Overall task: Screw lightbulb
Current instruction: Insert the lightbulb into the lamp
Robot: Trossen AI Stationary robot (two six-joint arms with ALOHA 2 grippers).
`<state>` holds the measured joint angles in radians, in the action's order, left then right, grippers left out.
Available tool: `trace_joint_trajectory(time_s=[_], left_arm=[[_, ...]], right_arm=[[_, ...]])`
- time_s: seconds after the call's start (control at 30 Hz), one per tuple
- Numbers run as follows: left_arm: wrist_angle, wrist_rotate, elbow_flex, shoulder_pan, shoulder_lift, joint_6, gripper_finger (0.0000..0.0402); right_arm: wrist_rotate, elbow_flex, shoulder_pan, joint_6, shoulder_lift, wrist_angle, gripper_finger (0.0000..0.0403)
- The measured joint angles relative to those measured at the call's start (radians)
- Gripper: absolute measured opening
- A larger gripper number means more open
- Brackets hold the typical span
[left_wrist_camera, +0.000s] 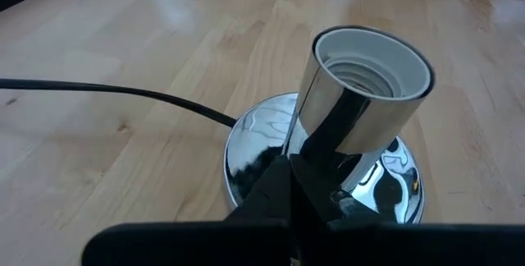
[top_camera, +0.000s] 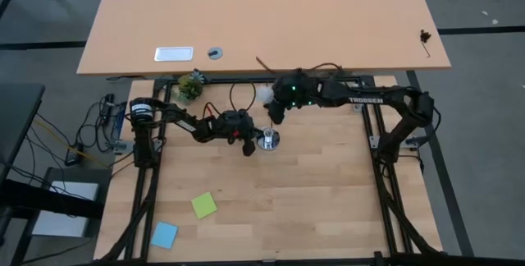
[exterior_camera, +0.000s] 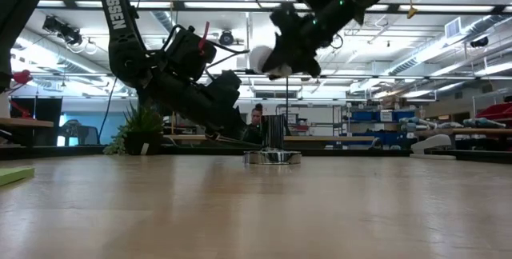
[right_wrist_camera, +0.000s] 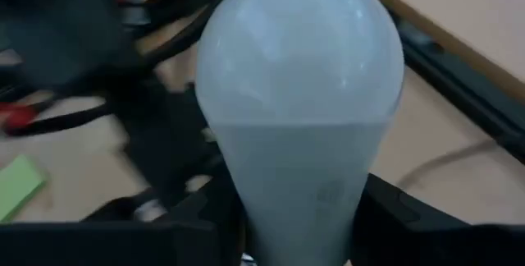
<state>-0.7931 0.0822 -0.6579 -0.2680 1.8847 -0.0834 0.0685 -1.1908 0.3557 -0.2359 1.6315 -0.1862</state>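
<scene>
Right pincer (right_wrist_camera: 299,245) grips lightbulb (right_wrist_camera: 299,94) (airborne); left pincer (left_wrist_camera: 308,176) sits shut beside socket (left_wrist_camera: 361,94).

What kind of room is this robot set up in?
Probably a lab or workshop: long ceiling strip lights, shelving with blue bins behind, a wooden worktable on a dark metal frame.

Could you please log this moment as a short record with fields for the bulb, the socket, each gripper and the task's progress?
lightbulb: held in the air by the right gripper, above and apart from the socket
socket: upright on its round silver base, empty, threads visible
left gripper: shut beside the socket's barrel, holding nothing
progress: bulb not yet inserted
</scene>
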Motion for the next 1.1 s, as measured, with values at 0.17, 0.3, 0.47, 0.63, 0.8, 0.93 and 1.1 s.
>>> trace_joint_trajectory(time_s=[0.17, 0.3, 0.47, 0.63, 0.8, 0.93, 1.1], left_arm=[[-0.001, 0.000, 0.000, 0.000, 0.000, 0.000, 0.0000], [-0.001, 0.000, 0.000, 0.000, 0.000, 0.000, 0.0000], [-0.022, 0.001, 0.000, 0.000, 0.000, -0.002, 0.0000], [-0.065, 0.076, 0.000, -0.001, -0.014, -0.030, 0.0000], [-0.055, 0.101, 0.000, -0.003, -0.031, -0.052, 0.0004], [-0.030, 0.099, 0.000, -0.008, -0.031, -0.052, 0.0027], [0.032, 0.111, 0.002, -0.008, -0.081, -0.033, 0.0065]], right_arm=[[-0.063, 0.000, -0.097, 0.036, -0.002, 0.017, 0.0151], [-0.076, 0.000, -0.135, 0.055, -0.002, 0.006, 0.0149], [-0.076, 0.000, -0.144, 0.056, -0.002, -0.033, 0.0158], [-0.076, 0.000, -0.159, 0.063, -0.028, -0.069, 0.0154], [-0.077, 0.000, -0.159, 0.086, -0.072, -0.076, 0.0154], [-0.074, 0.000, -0.160, 0.098, -0.103, -0.097, 0.0154], [-0.102, 0.000, -0.178, 0.117, -0.144, -0.130, 0.0154]])
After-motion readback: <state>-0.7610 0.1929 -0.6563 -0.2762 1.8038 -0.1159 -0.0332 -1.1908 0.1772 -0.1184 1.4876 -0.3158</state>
